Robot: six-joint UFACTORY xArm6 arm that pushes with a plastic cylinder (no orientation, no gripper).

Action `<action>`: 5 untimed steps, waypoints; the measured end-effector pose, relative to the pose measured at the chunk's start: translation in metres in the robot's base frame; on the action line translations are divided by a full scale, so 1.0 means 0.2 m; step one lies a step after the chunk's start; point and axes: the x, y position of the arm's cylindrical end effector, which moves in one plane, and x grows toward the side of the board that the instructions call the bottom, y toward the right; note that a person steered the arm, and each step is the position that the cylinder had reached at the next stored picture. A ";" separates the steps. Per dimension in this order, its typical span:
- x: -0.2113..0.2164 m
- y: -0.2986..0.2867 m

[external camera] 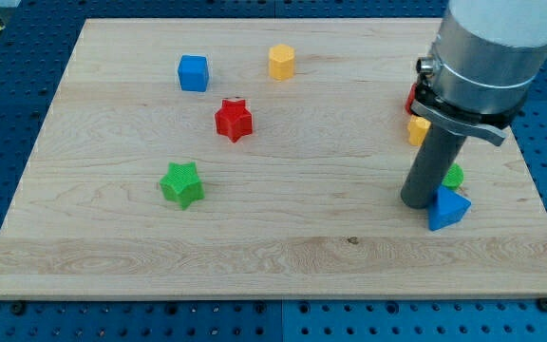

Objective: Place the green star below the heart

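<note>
The green star [181, 183] lies left of the board's middle, toward the view's bottom. My tip [418, 202] rests on the board at the right, far from the star. It touches the left side of a blue triangle block [447, 208]. A yellow block [418, 130] and a red block [412, 98] show only partly behind the arm's body; either could be the heart, and I cannot tell their shapes. A green block [454, 177] peeks out to the right of the rod.
A red star [235, 120] lies above and right of the green star. A blue cube [194, 72] and a yellow hexagon block [281, 61] sit near the view's top. The wooden board [283, 256] ends in blue perforated table on all sides.
</note>
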 end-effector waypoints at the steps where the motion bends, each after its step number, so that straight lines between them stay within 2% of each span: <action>1: 0.00 0.00; 4: 0.09 0.02; 5: 0.12 -0.28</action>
